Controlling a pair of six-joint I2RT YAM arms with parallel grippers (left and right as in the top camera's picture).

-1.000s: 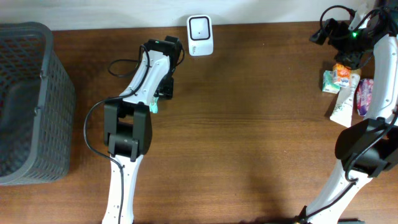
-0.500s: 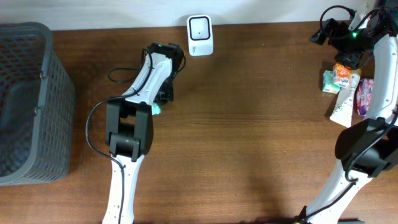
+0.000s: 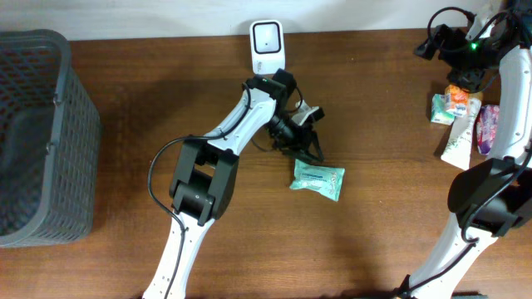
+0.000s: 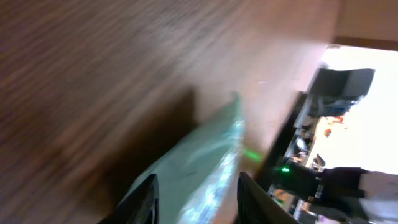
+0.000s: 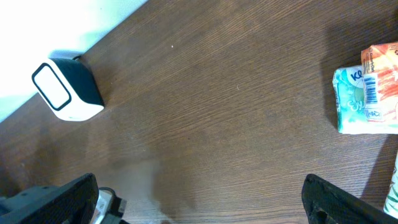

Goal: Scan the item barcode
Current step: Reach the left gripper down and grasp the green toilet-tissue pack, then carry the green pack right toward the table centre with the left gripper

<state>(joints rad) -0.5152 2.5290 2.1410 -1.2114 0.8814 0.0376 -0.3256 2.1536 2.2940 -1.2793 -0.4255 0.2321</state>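
Note left tool (image 3: 307, 148) swung across from the left side, now close below scanner (image 3: 268, 36). Find green packet (image 3: 317, 180) carried along, held off tabletop (image 3: 391, 241) between the tips, short of the scanner window. Can tell through wrist blur it is clamped, not released. Note right tool (image 5: 208, 200) spread apart, empty. Judge barcode not yet presented.

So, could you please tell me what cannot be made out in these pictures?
Left wrist: blur smears the green packet; barcode unreadable.
Overhead: left gripper too small to judge its jaws.
Overhead: right arm covers part of the item pile.
Overhead: basket cut off by left edge.
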